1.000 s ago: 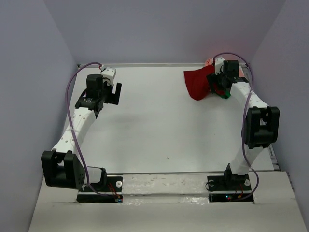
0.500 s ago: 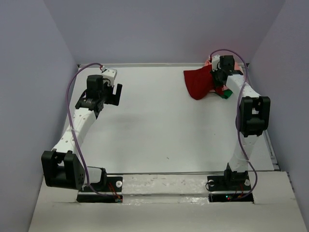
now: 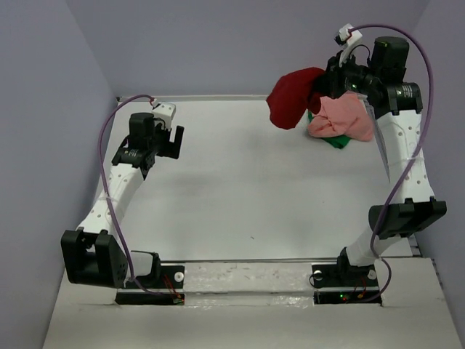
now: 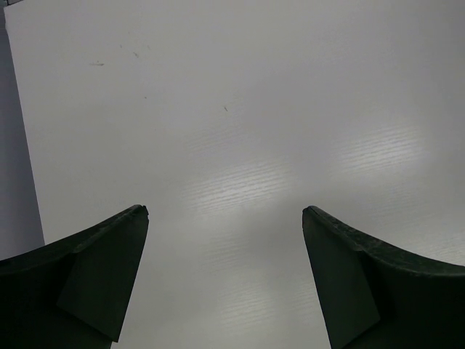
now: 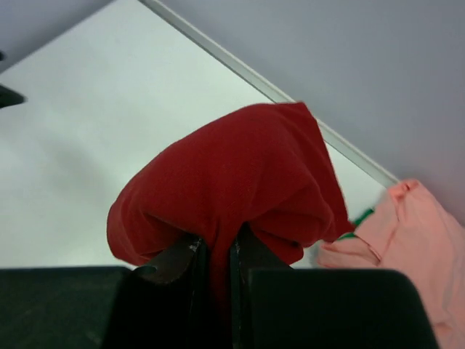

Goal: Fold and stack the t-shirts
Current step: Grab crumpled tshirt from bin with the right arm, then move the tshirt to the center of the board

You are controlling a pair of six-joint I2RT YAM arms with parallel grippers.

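Right tool (image 5: 216,254) is clamped on the red shirt (image 5: 232,182), which hangs bunched above the bench (image 3: 240,189), just left of the pink shirt (image 3: 341,116). Green cloth (image 3: 336,142) peeks from under the pink shirt. Left tool (image 4: 225,218) is spread wide and empty, well left of the pink shirt.

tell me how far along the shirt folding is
Done: nothing looks folded or stacked. In hand: the right tool is shut on the dark red t-shirt, holding it bunched above the table. Left: fold it, then the salmon pink t-shirt and green fabric, both crumpled at the far right; the left tool hangs open, holding nothing.
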